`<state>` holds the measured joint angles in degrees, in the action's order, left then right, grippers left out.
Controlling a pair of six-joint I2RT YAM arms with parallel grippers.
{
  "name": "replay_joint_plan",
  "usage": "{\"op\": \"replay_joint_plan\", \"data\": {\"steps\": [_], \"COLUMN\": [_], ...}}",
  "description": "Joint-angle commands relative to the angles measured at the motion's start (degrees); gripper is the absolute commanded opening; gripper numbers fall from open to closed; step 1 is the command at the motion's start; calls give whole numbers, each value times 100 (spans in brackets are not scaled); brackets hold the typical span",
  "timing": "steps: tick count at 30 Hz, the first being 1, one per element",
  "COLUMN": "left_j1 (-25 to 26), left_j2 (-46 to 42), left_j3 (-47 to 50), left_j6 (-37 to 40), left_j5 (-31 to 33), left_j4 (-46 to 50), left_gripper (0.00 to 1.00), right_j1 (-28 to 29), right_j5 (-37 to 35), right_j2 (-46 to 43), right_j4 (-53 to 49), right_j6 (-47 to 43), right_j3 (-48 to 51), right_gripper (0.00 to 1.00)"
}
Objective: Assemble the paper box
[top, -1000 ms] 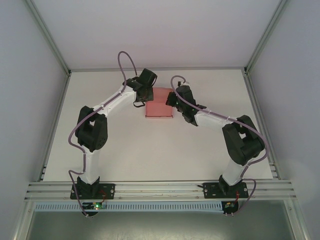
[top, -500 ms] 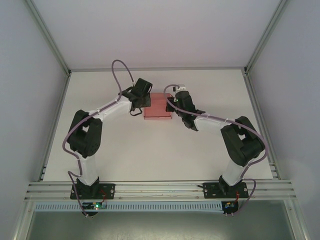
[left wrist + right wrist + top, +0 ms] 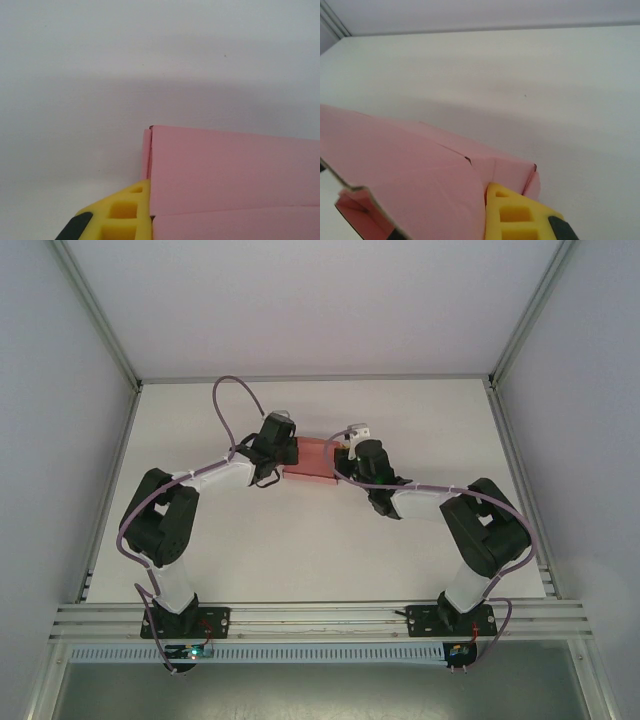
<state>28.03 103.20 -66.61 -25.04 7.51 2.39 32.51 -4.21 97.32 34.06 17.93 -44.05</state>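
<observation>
Left gripper [image 3: 289, 454] pinches left end wall of paper box [image 3: 313, 460]; right gripper [image 3: 341, 461] pinches right end flap. Box partly folded, far-centre on table [image 3: 300, 540].

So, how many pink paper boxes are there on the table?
1. The paper box is at the far middle of the table, between the left gripper and the right gripper.

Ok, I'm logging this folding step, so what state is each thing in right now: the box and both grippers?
paper box: partly folded, with panels bent up and one end open, held between the two grippers.
left gripper: shut on the paper box at its left edge.
right gripper: shut on the paper box at its right side.
</observation>
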Motion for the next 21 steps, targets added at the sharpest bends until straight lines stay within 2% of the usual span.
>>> {"op": "replay_joint_plan", "data": {"steps": [1, 5, 14, 18, 21], "left_j1": [154, 247, 370, 375, 385], "left_j2": [-108, -179, -359, -377, -470], "left_j3": [263, 542, 813, 811, 857], "left_j6": [-177, -95, -42, 61, 37], "left_j5": [-635, -711, -389, -212, -292], "left_j4": [-258, -333, -159, 34, 22], "left_gripper": [11, 11, 15, 22, 22], "right_j1": [80, 97, 310, 439, 474], "right_j5": [142, -43, -364, -640, -842], "right_j2": [122, 164, 268, 323, 306], "right_j4": [-498, -287, -84, -73, -18], "right_j6": [-125, -232, -184, -337, -311], "right_j3": [345, 583, 739, 799, 893], "right_gripper": [0, 0, 0, 0, 0]}}
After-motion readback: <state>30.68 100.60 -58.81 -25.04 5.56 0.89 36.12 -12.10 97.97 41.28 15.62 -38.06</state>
